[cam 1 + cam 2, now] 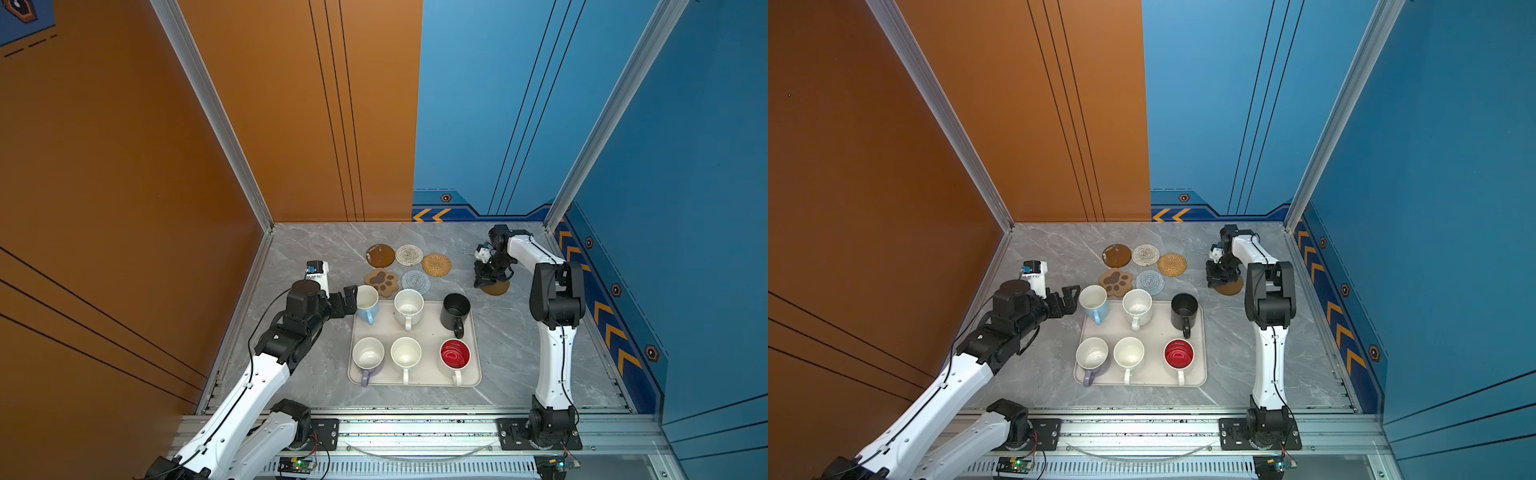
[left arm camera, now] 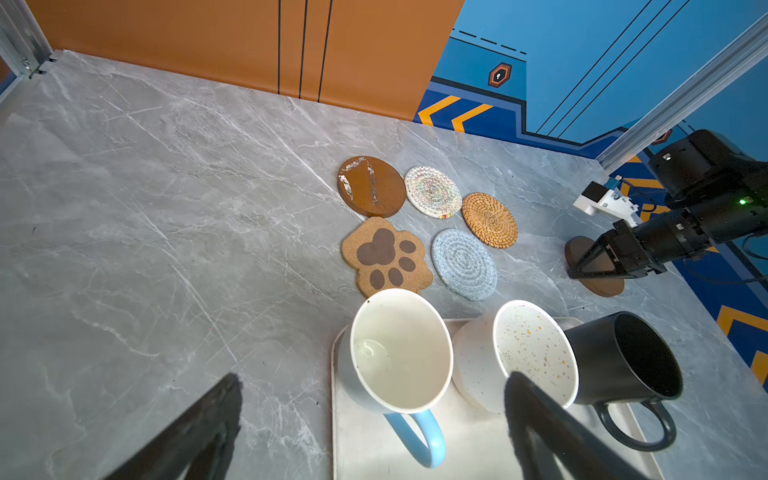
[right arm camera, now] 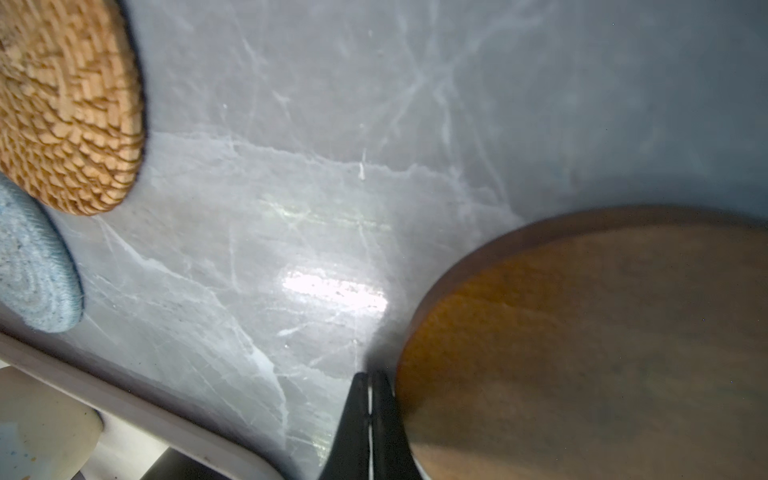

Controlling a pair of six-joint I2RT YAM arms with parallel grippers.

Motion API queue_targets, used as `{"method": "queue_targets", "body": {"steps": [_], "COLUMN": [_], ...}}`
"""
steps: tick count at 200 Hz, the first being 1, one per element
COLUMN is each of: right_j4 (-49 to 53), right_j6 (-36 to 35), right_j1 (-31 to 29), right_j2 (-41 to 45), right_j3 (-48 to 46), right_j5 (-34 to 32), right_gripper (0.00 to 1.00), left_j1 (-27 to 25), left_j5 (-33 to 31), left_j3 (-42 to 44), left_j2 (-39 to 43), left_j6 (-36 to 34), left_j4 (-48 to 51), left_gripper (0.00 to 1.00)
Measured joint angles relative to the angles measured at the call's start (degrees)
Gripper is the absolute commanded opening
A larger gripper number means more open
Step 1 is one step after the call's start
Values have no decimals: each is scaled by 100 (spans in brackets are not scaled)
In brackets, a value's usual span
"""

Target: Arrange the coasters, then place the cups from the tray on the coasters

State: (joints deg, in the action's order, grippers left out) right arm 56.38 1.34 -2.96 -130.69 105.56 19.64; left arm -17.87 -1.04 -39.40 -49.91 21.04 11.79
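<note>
Six mugs stand on the cream tray (image 1: 430,337) in two rows. The far row holds the light-blue mug (image 1: 367,303), the speckled white mug (image 1: 408,308) and the black mug (image 1: 456,309). The near row holds the lilac mug (image 1: 368,357), the plain white mug (image 1: 406,355) and the red-lined mug (image 1: 455,355).

Five coasters lie clustered on the grey worktop (image 1: 324,386) just beyond the tray: the marked brown disc (image 1: 380,255), white woven coaster (image 1: 409,254), rattan coaster (image 1: 436,264), paw coaster (image 1: 381,281) and grey-blue coaster (image 1: 415,281). The plain brown disc (image 1: 496,286) lies apart, to the right.

The left end effector (image 1: 350,300) is spread wide beside the light-blue mug, which sits ahead of its fingers (image 2: 199,428) in the left wrist view. The right end effector (image 1: 484,281) points down, clenched on nothing. Its tips are at the plain brown disc's rim on the side facing the cluster; contact cannot be told.
</note>
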Motion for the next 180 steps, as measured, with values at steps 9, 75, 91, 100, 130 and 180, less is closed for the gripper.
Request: {"method": "queue_targets", "body": {"steps": [9, 75, 91, 100, 130, 180], "right_j4": [-2, 2, 0, -17, -59, -59], "right_j6": [15, 190, 260, 302, 485, 748], "right_j1": [-17, -649, -935, -1078, -1390, -1480], "right_j2": [74, 431, 358, 278, -157, -896], "right_j3": [0, 490, 839, 1021, 1604, 2264], "right_j5": [-4, -149, -310, -382, -590, -645], "right_gripper": [0, 0, 0, 0, 0, 0], "left_j1": [-11, -70, -98, -122, -179, -210], "left_j5": [0, -2, -2, -4, -4, -31], "left_j3": [0, 0, 0, 0, 0, 4], "left_j2": [0, -2, -2, -2, -2, 0], "left_j6": [0, 2, 4, 4, 4, 52], "left_j4": [7, 2, 0, 0, 0, -2], "left_gripper": [99, 98, 98, 98, 98, 98]}}
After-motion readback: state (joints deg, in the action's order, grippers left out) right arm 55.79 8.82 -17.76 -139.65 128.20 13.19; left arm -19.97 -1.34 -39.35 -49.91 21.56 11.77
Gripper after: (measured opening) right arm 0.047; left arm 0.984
